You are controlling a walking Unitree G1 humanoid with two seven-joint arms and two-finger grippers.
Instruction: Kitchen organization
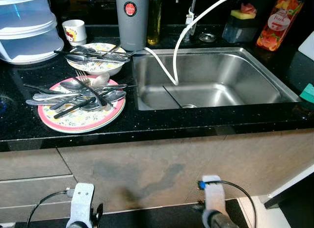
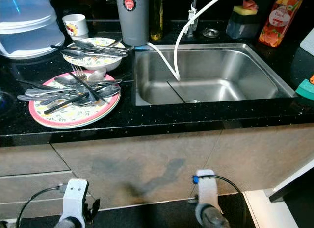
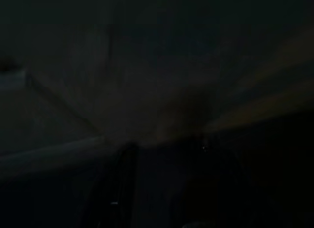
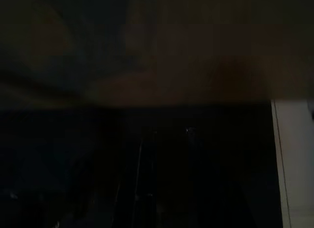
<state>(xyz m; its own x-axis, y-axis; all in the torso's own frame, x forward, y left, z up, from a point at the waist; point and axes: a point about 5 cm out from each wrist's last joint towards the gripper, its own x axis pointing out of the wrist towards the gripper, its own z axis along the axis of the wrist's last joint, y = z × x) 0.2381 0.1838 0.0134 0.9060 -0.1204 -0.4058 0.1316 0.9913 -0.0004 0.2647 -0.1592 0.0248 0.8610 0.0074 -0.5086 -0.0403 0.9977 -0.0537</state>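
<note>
Silver arms (image 1: 81, 203) hanging low, cabinet front (image 1: 162, 164)

Little can be read: the grey flask (image 1: 132, 19) at the bench's back edge bears a round red badge with white lettering too small to make out; the orange bottle (image 1: 277, 23) near the back right corner carries a label whose script is blurred.
</note>
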